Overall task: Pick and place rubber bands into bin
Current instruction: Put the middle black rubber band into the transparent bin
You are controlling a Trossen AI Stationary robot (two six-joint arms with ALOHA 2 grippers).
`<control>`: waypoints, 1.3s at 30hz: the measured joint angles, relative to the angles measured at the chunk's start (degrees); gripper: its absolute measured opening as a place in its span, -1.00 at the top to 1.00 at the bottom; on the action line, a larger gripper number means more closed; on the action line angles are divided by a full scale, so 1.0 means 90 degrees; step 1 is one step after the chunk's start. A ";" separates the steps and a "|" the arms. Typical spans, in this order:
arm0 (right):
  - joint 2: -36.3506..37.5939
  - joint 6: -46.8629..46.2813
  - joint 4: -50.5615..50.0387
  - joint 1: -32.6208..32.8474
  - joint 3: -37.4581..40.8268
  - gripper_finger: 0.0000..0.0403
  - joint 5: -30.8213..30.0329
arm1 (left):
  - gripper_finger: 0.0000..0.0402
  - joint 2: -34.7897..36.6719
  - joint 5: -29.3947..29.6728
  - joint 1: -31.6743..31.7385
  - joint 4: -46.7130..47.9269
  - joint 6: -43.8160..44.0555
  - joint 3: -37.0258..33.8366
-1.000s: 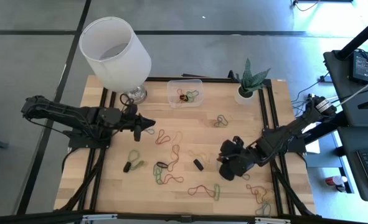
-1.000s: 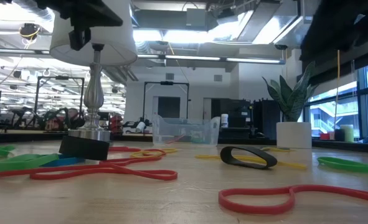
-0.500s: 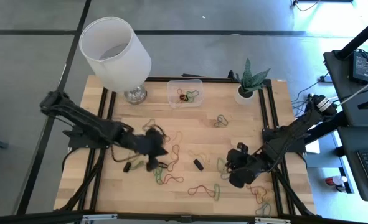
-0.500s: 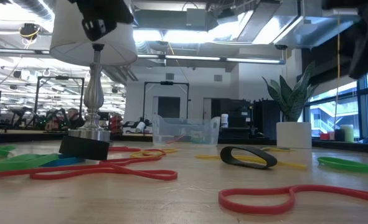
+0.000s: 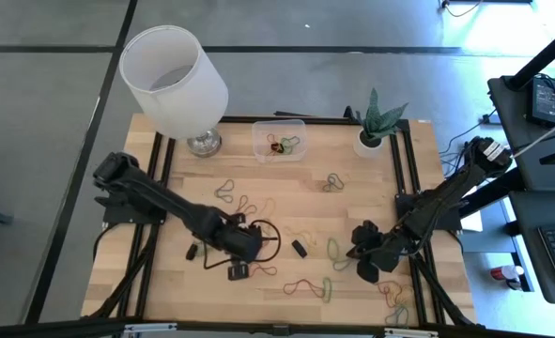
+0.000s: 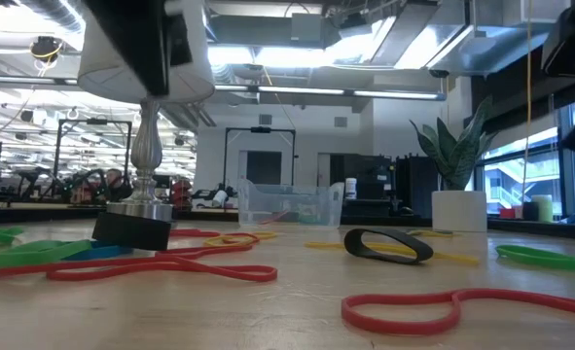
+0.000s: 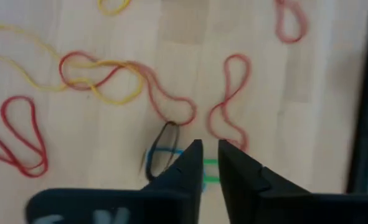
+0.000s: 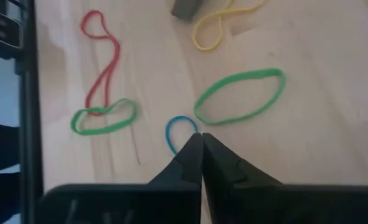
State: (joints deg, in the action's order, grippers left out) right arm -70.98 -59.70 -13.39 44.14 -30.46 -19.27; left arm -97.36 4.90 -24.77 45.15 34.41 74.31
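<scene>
Picking step: right hand (image 8: 201, 138) pinched together above a thin blue rubber loop (image 8: 179, 129); left hand (image 7: 210, 149) slightly apart over bands; next, lift a band toward the clear plastic bin (image 5: 279, 139).

The left arm reaches from its base at the surface's (image 5: 352, 178) left edge diagonally toward the front middle, stretched long and low. Its left end effector (image 5: 242, 246) points down at the surface; in its wrist view the two dark fingers (image 7: 184, 168) stand a narrow gap apart, their tips well above the surface.

The right arm comes in from the right edge, bent at the elbow, its forearm sloping down and inward. Its right end effector (image 5: 365, 266) is near the front right part of the surface, tilted downward. In its wrist view the two fingers (image 8: 193, 158) are pressed together, tip against tip, with no gap between them.
</scene>
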 joint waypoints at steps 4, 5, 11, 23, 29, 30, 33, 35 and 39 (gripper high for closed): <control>0.0002 0.0005 0.0142 0.0000 0.0000 0.97 0.0002 | 0.56 -0.0364 0.0157 0.0114 0.0053 -0.0310 -0.0001; 0.0002 0.0006 0.0183 0.0000 0.0000 0.97 0.0002 | 0.52 -0.0477 0.0156 0.0159 0.0054 -0.0398 -0.0001; 0.0002 0.0000 0.0333 -0.0002 0.0000 0.92 0.0002 | 0.50 -0.1064 -0.0233 0.0486 0.0311 -0.0551 -0.0013; 0.0004 -0.0003 0.0339 -0.0002 -0.0002 0.96 0.0002 | 0.74 -0.1489 -0.0731 0.0561 0.0359 -0.1310 -0.0010; 0.0004 -0.0003 0.0374 -0.0005 -0.0002 0.91 0.0002 | 0.97 -0.1270 -0.0836 0.0558 0.0415 -0.1174 0.0044; 0.0005 -0.0005 0.0374 -0.0005 -0.0002 0.91 0.0002 | 0.98 -0.1210 -0.0821 0.0558 0.0469 -0.1113 0.0098; 0.0005 -0.0005 0.0373 -0.0005 -0.0002 0.91 0.0002 | 0.98 -0.1026 -0.0608 0.0563 0.0905 -0.0961 0.0376; 0.0002 -0.0003 0.0374 -0.0005 -0.0002 0.91 0.0002 | 0.98 -0.0887 -0.0435 0.0584 0.1145 -0.0948 0.0649; 0.0002 -0.0003 0.0372 -0.0005 -0.0002 0.91 0.0000 | 0.98 -0.0657 -0.0370 0.0744 0.1546 -0.0841 0.1200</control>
State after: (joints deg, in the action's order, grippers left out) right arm -70.96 -59.73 -10.04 44.10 -30.48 -19.26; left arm -103.27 1.56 -18.07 59.06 26.84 85.11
